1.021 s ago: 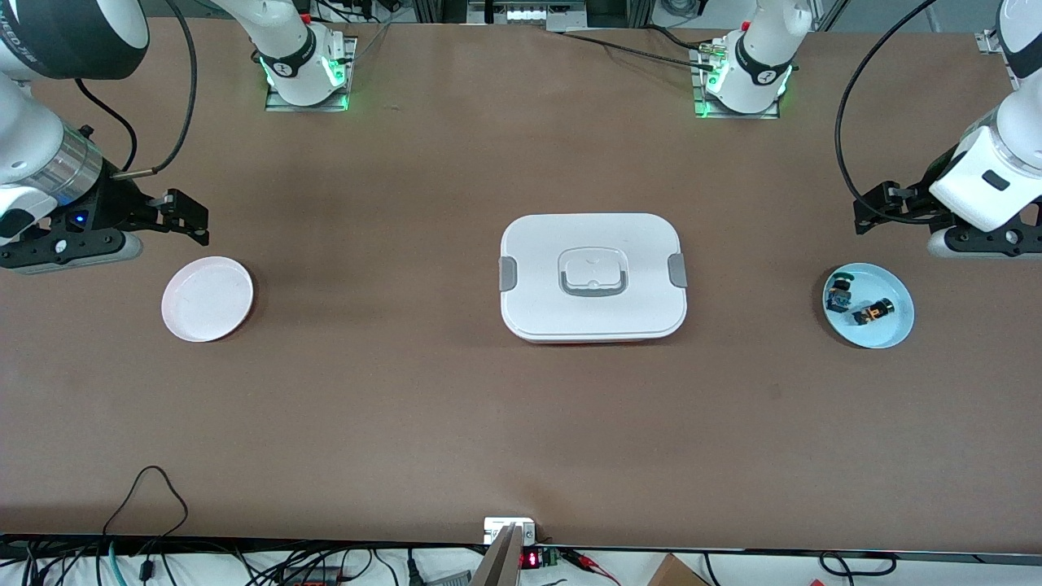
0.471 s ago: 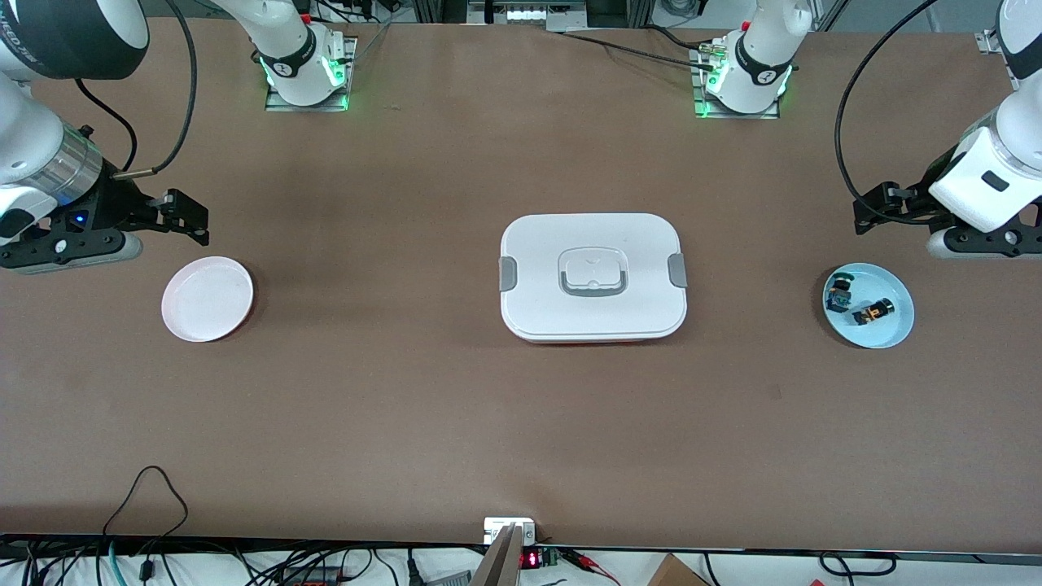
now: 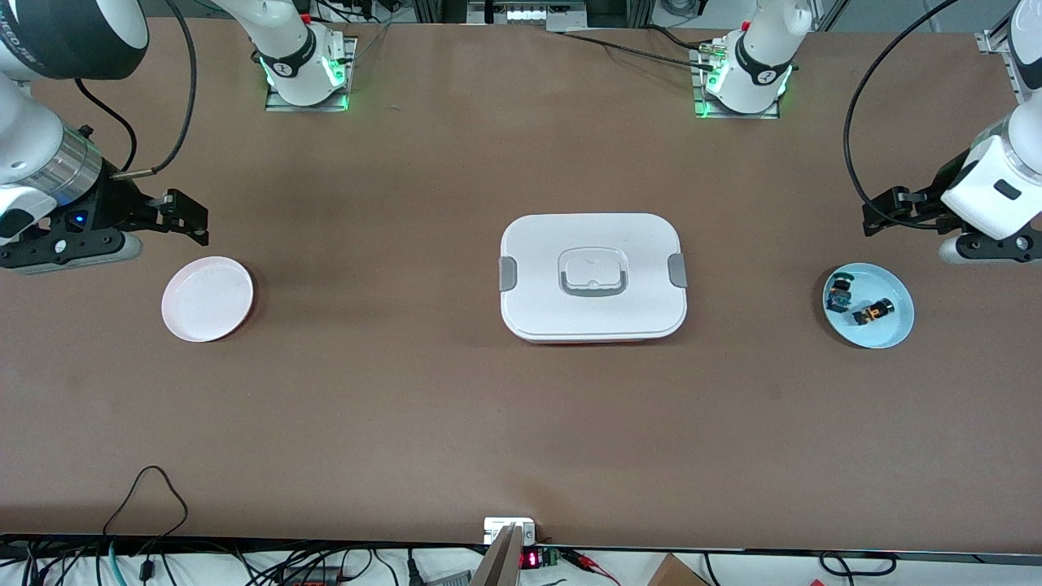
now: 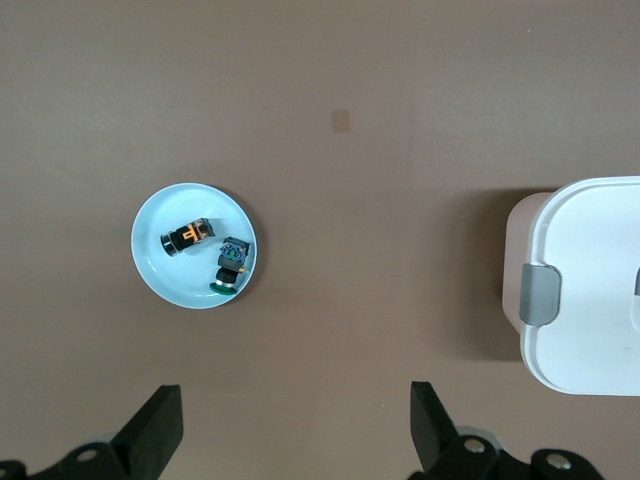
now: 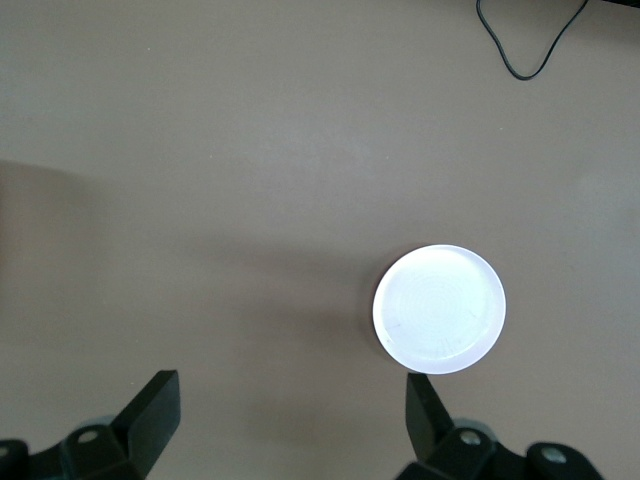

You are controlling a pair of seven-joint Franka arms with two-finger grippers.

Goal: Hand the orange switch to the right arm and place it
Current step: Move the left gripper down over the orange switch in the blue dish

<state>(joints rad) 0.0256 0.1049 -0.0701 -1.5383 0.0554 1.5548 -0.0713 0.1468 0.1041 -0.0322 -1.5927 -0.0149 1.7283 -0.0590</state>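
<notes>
Nothing begun: orange switch (image 3: 875,311) lay unpicked in blue plate (image 3: 894,335), left gripper (image 4: 290,425) and right gripper (image 5: 290,420) both spread, empty.

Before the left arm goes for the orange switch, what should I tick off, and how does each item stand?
1. Orange switch lies in the blue plate, uncovered: ok.
2. It is apart from the blue-green switch: ok.
3. Left end effector open, empty: ok.
4. Left end effector over the switch: not ok, it is off to the plate's side.
5. Right end effector open, waiting by the white plate: ok.
6. White plate holds nothing: ok.
</notes>
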